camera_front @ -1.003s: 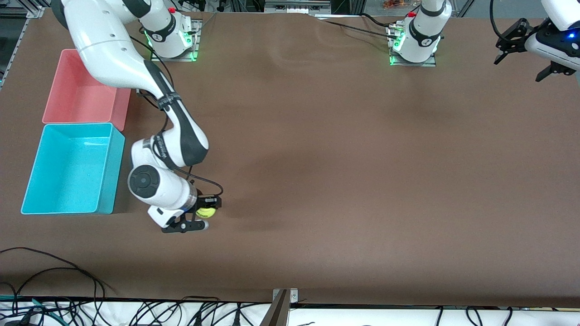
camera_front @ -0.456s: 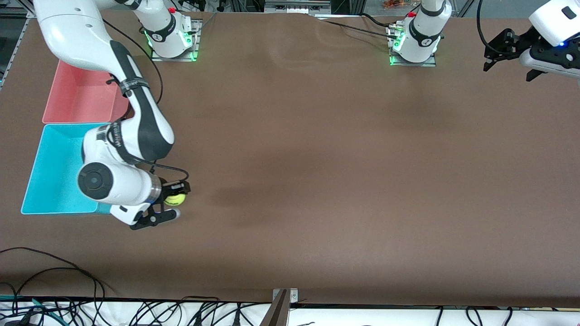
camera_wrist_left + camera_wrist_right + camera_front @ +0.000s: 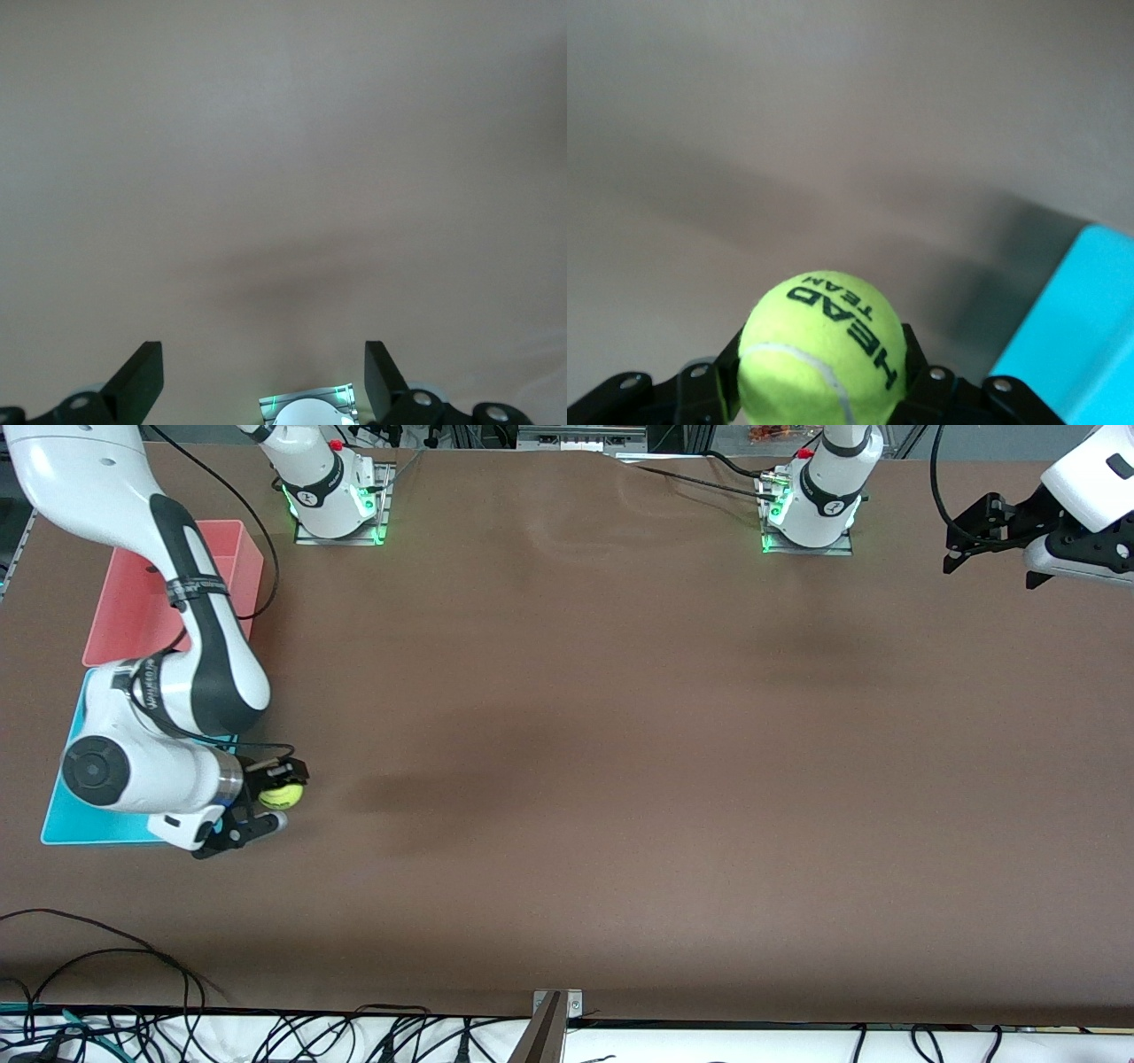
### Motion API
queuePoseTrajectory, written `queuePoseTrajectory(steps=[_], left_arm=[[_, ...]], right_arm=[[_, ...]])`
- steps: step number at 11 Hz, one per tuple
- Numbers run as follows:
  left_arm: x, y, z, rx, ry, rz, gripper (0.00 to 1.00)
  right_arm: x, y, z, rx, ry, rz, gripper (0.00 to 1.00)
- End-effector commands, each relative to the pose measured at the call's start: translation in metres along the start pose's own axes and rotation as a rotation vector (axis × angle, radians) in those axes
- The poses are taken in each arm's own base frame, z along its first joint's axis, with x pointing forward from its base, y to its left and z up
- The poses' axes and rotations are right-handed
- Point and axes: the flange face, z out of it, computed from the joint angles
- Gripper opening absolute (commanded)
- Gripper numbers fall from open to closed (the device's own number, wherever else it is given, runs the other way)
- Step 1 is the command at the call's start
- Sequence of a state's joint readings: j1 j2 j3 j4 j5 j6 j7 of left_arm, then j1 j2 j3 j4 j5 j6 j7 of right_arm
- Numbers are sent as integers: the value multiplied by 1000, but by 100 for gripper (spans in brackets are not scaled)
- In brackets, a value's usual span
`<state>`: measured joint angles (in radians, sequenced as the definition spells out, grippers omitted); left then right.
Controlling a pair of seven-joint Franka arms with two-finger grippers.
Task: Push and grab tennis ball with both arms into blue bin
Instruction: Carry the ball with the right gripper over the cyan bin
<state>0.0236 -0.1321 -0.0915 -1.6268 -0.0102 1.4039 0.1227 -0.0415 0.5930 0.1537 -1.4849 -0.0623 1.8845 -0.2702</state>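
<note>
The yellow-green tennis ball (image 3: 282, 797) (image 3: 824, 350) is clamped between the black fingers of my right gripper (image 3: 283, 795) (image 3: 822, 356), which is shut on it. The ball hangs over bare table, just beside the blue bin (image 3: 78, 825) at that bin's corner nearest the front camera. My right arm's wrist and forearm cover most of the bin; a cyan corner of the blue bin (image 3: 1085, 328) shows in the right wrist view. My left gripper (image 3: 990, 574) (image 3: 261, 382) hangs open and empty over the table's edge at the left arm's end.
A pink bin (image 3: 133, 615) stands against the blue bin, farther from the front camera. The two green-lit arm bases (image 3: 335, 509) (image 3: 808, 514) sit along the table's back edge. Cables (image 3: 106, 965) lie by the front edge.
My right arm has carried the ball toward the right arm's end of the table, up to the blue bin. The left gripper has shifted slightly and stays open.
</note>
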Motion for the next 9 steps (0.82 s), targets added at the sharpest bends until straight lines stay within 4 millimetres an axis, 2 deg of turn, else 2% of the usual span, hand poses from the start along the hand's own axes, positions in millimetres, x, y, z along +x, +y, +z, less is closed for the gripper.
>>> queuePoseTrajectory(steps=[1,2,3,5,6,7,9], left_arm=[[14,-2,5,-32,-50,-48,100],[22,-4,-3,-45,-60,-101,100],[36,-5,-3,-52,-83,-126,100],[41,-5,-2,-52,-90,-139,100],[40,-8,-2,-55,-92,-149,100],[40,-2,-1,-51,-94,-137,100],[37,-11,3,-86,-102,-201,100]], right_arm=[[-64,14,-14,-13,-16,-46,0],[-77,41,-10,-4,-18,-72,0],[-91,73,-8,7,-14,-96,0],[-120,138,6,19,15,-160,0],[-128,151,9,24,16,-166,0],[-129,152,10,29,11,-169,0],[-140,179,36,45,9,-165,0]])
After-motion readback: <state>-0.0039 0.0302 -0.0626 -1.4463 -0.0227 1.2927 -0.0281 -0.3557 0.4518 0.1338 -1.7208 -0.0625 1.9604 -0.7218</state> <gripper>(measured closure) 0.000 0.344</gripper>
